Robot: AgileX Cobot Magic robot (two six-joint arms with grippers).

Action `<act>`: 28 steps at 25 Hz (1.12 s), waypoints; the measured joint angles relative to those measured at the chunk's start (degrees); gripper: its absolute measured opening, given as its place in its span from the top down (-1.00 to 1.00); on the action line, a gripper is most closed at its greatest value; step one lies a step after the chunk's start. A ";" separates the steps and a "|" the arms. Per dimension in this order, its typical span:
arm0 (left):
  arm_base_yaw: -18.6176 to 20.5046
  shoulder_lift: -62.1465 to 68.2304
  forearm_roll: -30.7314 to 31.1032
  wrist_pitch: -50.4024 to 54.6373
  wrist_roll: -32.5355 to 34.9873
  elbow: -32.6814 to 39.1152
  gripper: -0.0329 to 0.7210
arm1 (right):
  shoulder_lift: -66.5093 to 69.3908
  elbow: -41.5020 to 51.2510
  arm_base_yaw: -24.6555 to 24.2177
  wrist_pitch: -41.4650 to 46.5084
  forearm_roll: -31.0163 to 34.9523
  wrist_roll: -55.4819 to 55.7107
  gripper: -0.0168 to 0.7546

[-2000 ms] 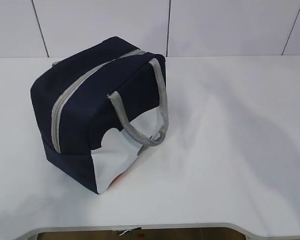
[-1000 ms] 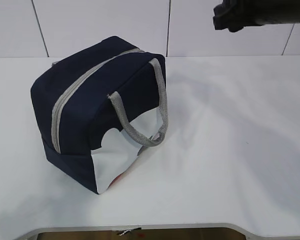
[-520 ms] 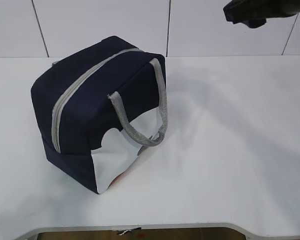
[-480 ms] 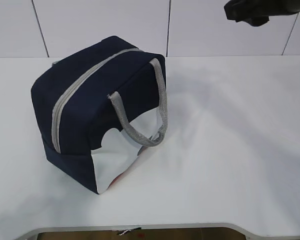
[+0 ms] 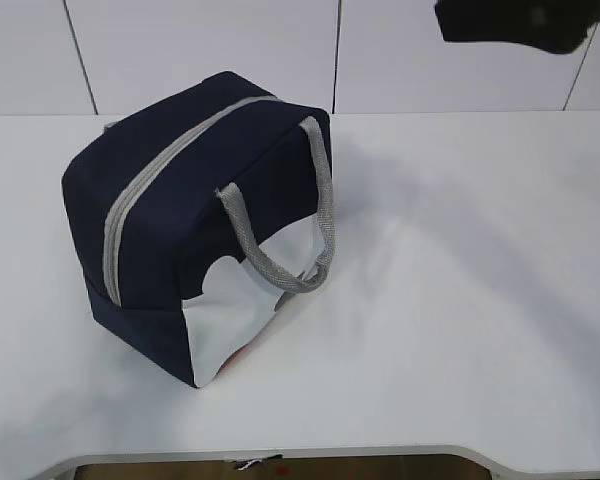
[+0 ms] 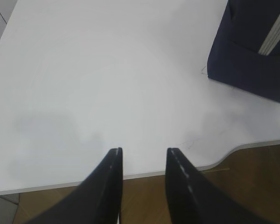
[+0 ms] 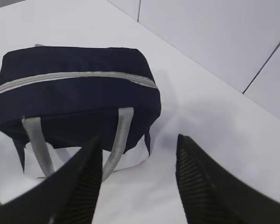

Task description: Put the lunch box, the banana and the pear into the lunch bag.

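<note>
At the far left, the left claw (image 6: pixel 142 161) shows only in its own wrist view: two dark fingers (image 6: pixel 113 177) stand a modest way apart with nothing between them, poised above the near edge of the white tabletop (image 6: pixel 107 84), where the brown floor shows beyond the rim. To its right in that view a navy corner of the lunch bag (image 6: pixel 252 51) sits on the tabletop, well apart from the claw. In the exterior view the lunch bag (image 5: pixel 180 200) stands left of centre on the tabletop (image 5: pixel 460 300), turned at an angle, its grey zipper (image 5: pixel 145 185) running closed along the top and one grey webbing handle (image 5: pixel 280 270) drooping down over the white side panel (image 5: pixel 235 310) (a small reddish mark shows at the panel's lower edge, too small to make out). The bag is shut, so its contents cannot be seen. Farther right the tabletop is bare white, backed by a pale panelled wall (image 5: pixel 200 50). At the upper right a dark blurred shape (image 5: pixel 510 20) cuts into the frame, probably part of the right arm. The right claw (image 7: pixel 137 163) appears in its wrist view with fingers (image 7: pixel 198 186) spread wide and empty, held above the tabletop and looking down on the lunch bag (image 7: pixel 74 98) from the handle side, not touching it.
</note>
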 joint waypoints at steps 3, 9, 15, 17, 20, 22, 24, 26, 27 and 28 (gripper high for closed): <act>0.00 0.00 0.00 0.00 0.00 0.00 0.28 | -3.56 3.50 0.00 0.22 0.38 -0.21 -0.14; 0.00 0.00 0.00 0.00 0.00 0.00 0.28 | -14.77 11.69 0.00 0.36 -1.11 1.19 -0.14; 0.00 0.00 0.00 0.00 0.00 0.00 0.28 | -28.15 18.01 0.00 0.87 -12.96 17.29 -0.14; 0.00 0.00 0.00 0.00 0.00 0.00 0.28 | -32.72 20.00 0.00 1.30 -14.71 20.45 -0.14; 0.00 0.00 0.00 0.00 0.00 0.00 0.28 | -39.42 23.56 0.00 3.10 -15.53 22.66 -0.14; 0.00 0.00 0.00 0.00 0.00 0.00 0.28 | -43.92 26.42 0.00 4.81 -15.68 23.46 -0.14; 0.00 0.00 0.00 0.00 0.00 0.00 0.28 | -48.97 28.74 0.00 6.88 -15.82 24.33 -0.14; 0.00 0.00 0.00 0.00 0.00 0.00 0.28 | -53.27 30.49 0.00 9.02 -16.11 25.07 -0.14; 0.00 0.00 0.00 0.00 0.00 0.00 0.28 | -55.33 30.80 0.00 10.39 -16.48 25.32 -0.14; 0.00 0.00 0.00 0.00 0.00 0.00 0.28 | -57.21 31.07 0.00 11.85 -17.19 26.03 -0.14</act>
